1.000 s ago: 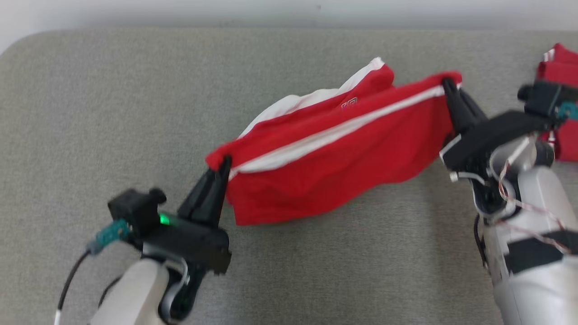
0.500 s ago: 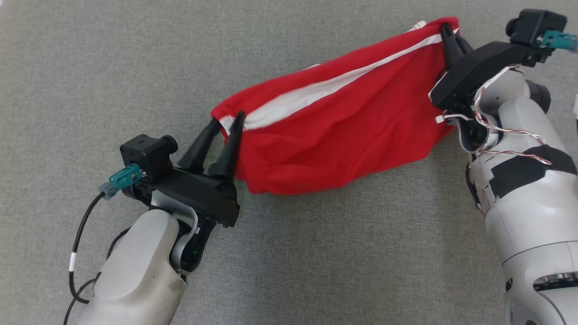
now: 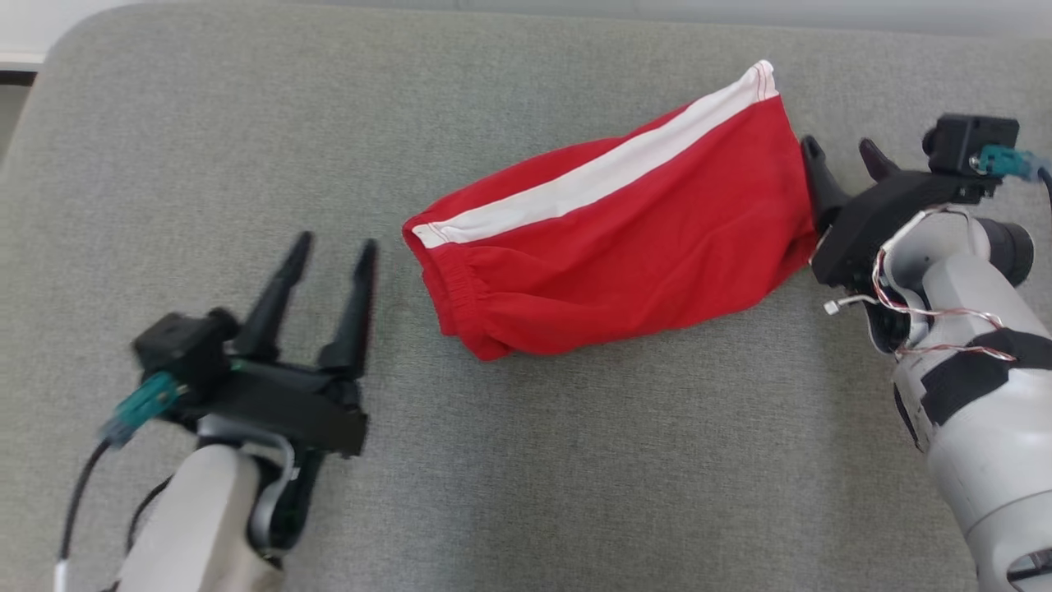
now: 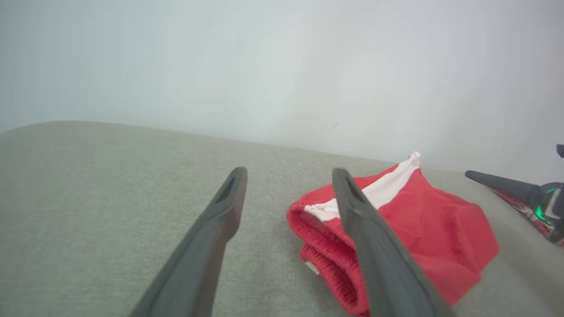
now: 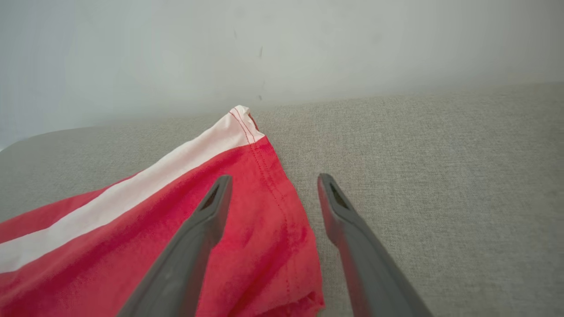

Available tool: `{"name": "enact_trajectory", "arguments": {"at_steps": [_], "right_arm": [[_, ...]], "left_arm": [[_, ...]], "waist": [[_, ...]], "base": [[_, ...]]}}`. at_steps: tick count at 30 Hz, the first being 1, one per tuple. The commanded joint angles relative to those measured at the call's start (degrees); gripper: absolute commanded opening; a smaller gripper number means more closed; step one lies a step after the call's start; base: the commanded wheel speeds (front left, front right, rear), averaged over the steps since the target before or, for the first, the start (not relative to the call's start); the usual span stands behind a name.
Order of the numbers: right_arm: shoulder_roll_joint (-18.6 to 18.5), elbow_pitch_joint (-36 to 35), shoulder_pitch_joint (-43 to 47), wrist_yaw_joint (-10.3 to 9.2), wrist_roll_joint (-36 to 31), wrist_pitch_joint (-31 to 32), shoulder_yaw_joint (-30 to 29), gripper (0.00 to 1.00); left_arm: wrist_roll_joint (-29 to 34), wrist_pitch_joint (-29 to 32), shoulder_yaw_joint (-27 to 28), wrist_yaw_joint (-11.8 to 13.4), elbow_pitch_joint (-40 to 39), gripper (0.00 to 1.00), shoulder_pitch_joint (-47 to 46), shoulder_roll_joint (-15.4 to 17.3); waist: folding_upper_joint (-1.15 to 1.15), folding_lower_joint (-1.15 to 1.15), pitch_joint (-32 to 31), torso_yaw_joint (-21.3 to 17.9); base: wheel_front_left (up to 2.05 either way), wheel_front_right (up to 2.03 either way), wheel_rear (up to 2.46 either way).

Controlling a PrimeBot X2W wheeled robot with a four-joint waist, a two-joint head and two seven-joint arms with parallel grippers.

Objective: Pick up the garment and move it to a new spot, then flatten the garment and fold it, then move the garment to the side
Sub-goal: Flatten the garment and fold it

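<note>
The garment (image 3: pixel 625 247), red shorts with a white stripe (image 3: pixel 592 177), lies slantwise in the middle of the grey surface (image 3: pixel 575 460), and neither arm has hold of it. Your left tool (image 3: pixel 338 241) stands wide open and empty, just clear of the waistband (image 3: pixel 448 284). Your right tool (image 3: pixel 838 145) is also spread wide and empty at the hem (image 3: pixel 789 164), with its nearer finger right against the cloth edge. The laying-down looks finished, so flattening and folding are probably next. The lower edge bulges and wrinkles, so smooth it outward before you fold. When you grip again, come in low at one waistband corner and one hem corner, catch every layer, and lift both ends evenly so the stripe stays straight. The head view gives you the whole outline and both tools at once, but it flattens the thickness. The left wrist view shows the waistband (image 4: pixel 326 264) as a thick, doubled roll beside your right-hand finger, so a shallow pinch there could miss the under layer. The right wrist view shows the hem stitching (image 5: pixel 269 176) running between your fingers, one over cloth and the other over bare surface. Whether either touches down, you cannot tell.
</note>
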Motion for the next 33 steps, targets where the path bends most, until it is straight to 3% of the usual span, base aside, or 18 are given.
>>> {"name": "enact_trajectory", "arguments": {"at_steps": [1,6,17,18,19,20,33], "right_arm": [[-0.52,0.17,0.98,0.02,0.26,-0.34,0.83,1.0],[-1.8,1.7,1.3,0.02,1.06,-0.74,2.37,1.0],[-0.42,8.13,0.06,0.02,1.68,-0.24,3.17,1.0],[-0.03,8.45,0.27,0.02,2.02,0.22,3.48,0.48],[0.31,8.57,0.51,0.02,2.5,0.38,3.7,0.3],[0.62,8.54,0.7,0.02,2.91,0.6,3.92,0.0],[0.34,6.2,4.86,0.02,9.06,-2.27,5.93,0.0]], "left_arm": [[1.83,0.0,2.38,0.68,-1.69,1.0,2.08,0.04],[8.36,0.0,11.4,1.57,-7.72,1.0,7.99,-1.62],[14.69,0.01,19.04,-0.44,-11.16,1.0,14.51,-6.12],[15.05,0.01,19.2,-0.59,-11.16,1.0,14.77,-6.41],[15.17,0.01,19.26,-0.51,-11.07,1.0,14.86,-6.66],[15.45,0.01,19.44,-0.64,-11.0,1.0,14.9,-6.82],[17.55,0.01,20.02,-0.91,-9.06,1.0,17.58,-7.22]], "waist": [[0.0,0.01,-0.18,0.61],[0.0,0.01,0.87,1.08],[0.0,0.01,1.38,2.09],[0.0,0.01,1.26,2.15],[0.0,0.01,1.09,2.23],[0.0,0.01,0.91,2.21],[0.0,0.01,-4.13,-1.82]], "base": [[0.0,0.0,0.0],[0.0,0.0,0.0],[0.0,0.0,0.0],[0.0,0.0,0.0],[0.0,0.0,0.0],[0.0,0.0,0.0],[0.0,0.0,0.0]]}}
